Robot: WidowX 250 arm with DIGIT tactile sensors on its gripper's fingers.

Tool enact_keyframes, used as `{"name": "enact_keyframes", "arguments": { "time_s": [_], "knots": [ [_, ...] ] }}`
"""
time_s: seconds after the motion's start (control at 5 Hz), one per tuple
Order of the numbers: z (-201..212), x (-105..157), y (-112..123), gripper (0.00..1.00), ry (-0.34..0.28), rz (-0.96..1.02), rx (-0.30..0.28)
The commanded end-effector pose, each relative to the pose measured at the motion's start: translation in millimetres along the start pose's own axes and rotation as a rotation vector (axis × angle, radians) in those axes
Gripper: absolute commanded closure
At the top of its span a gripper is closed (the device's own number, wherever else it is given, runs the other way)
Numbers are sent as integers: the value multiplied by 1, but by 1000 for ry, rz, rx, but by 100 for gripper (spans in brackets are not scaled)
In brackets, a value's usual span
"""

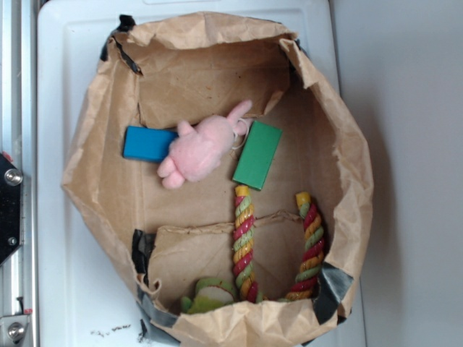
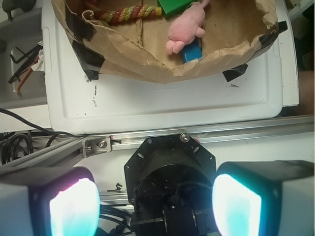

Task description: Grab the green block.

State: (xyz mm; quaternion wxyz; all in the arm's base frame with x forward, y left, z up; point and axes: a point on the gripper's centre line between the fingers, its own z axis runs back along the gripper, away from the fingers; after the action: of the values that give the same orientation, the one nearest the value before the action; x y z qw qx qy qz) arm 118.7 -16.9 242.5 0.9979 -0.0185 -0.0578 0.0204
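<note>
Inside the brown paper bag (image 1: 101, 116), whose sides are rolled down into a shallow open tub, the green block (image 1: 257, 155) lies flat on the bag floor toward its right side, tilted so its long edges slant. Just to its left a pink plush rabbit (image 1: 199, 150) sprawls across the middle, one ear reaching close to the block's upper end; whether they touch is hard to tell. The rabbit's other side overlaps a blue block (image 1: 147, 143), which lies near the bag's left wall. Below the green block, a twisted rope (image 1: 244, 242) of green, yellow and red strands has one end just beside the block's lower corner and curves down toward the bag's near wall and up again on the right. A green and white object sits partly hidden at the bottom edge of the bag. The bag rests on a white tray-like surface (image 1: 65, 289), with black tape at several of its folds.

In the wrist view the gripper (image 2: 155, 204) is well apart from the bag, above a metal rail (image 2: 206, 135) at the tray's edge. Its two fingers (image 2: 74, 206) stand wide apart with nothing between them, and the green block (image 2: 173, 6) shows only as a sliver at the top edge.
</note>
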Motion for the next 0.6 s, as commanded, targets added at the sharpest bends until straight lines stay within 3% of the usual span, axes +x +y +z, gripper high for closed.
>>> {"name": "enact_keyframes", "arguments": {
  "time_s": [0.0,0.2,0.4],
  "knots": [
    [0,0,0,0,0,0,0],
    [-2,32,7,0,-6,72,-52],
    [-10,60,15,0,-67,321,-72]
  ]
}}
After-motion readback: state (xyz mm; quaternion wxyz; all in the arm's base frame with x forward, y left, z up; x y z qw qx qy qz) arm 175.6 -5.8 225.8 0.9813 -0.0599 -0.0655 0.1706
